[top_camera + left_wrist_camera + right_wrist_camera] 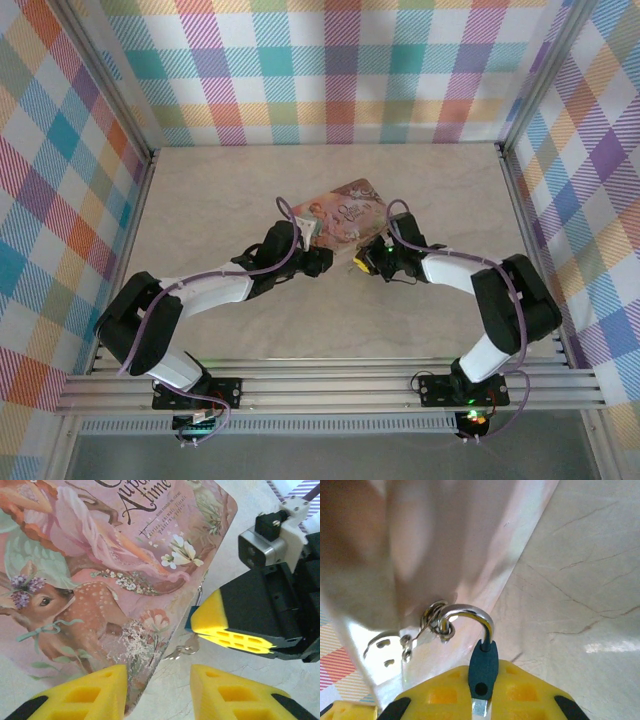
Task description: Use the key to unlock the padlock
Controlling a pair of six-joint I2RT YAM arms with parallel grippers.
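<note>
currently | right end effector [227, 634] clenched on the padlock [484, 665], likely steadying it | shackle hooked through a ring at the pink box [100, 580] edge, above the worktop [580, 580] | left end effector [157, 690] released, hovering close, probably free for key work

- One pink picture-printed box [338, 215], upper centre of the top view.
- One blue padlock [484, 667], bearing one pale metal shackle [470, 611].
- Two robot arms: left arm [215, 290], right arm [470, 275].
- Two grippers: left gripper [157, 690], right gripper [220, 632].
- Four yellow fingertip pads [95, 697], two per gripper.
- One marbled table [220, 200].
</note>
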